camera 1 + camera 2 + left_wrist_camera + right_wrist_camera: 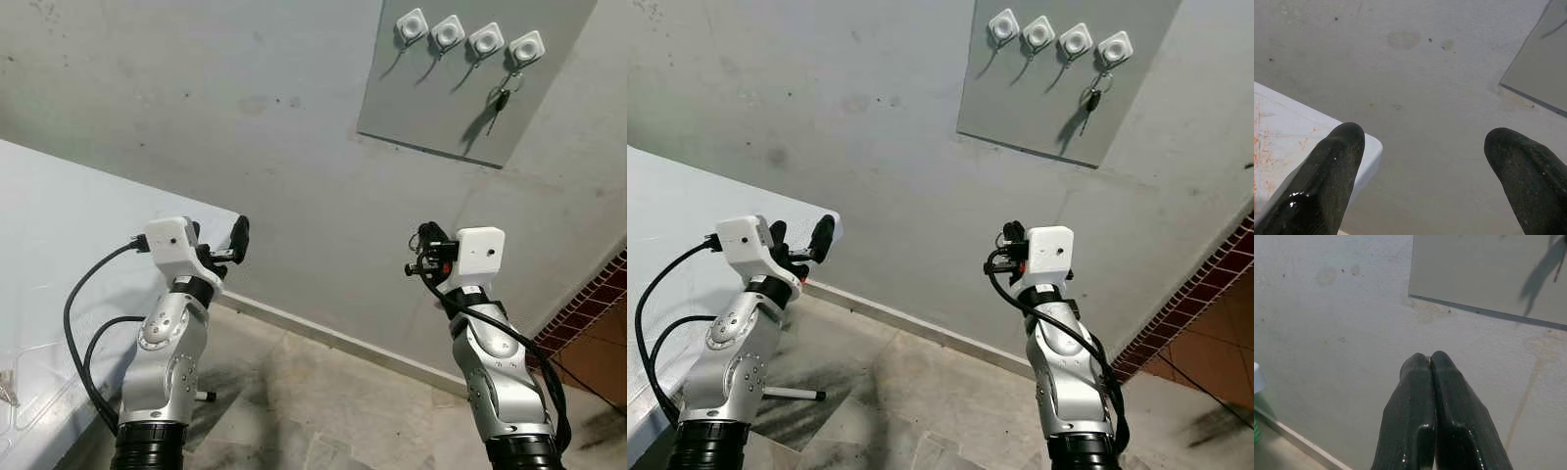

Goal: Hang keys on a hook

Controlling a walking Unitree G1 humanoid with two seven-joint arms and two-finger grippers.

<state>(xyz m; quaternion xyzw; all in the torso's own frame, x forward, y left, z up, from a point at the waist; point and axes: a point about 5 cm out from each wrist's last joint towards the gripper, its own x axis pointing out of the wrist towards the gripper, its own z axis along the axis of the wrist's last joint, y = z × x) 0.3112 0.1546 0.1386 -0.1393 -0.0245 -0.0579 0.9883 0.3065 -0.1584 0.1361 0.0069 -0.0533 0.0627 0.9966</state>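
Note:
A set of keys [502, 99] hangs from the rightmost of several white hooks [526, 47] on a grey panel [431, 108] high on the wall, a dark key dangling under its ring. Both arms are raised toward the wall, well below the panel. My left gripper [217, 235] is open with nothing between its fingers [1334, 171], beside the table corner. Below the panel's lower edge, my right gripper [425, 237] is shut, its fingertips [1430, 358] pressed together and holding a key ring. The keys [1091, 98] also appear in the right eye view.
A white table [59, 225] stands at my left, its corner [1369, 147] close to the left gripper. The grey wall meets a tiled floor [323, 401] at a pale skirting. Red-brown brick tiling [588, 304] lies at the right.

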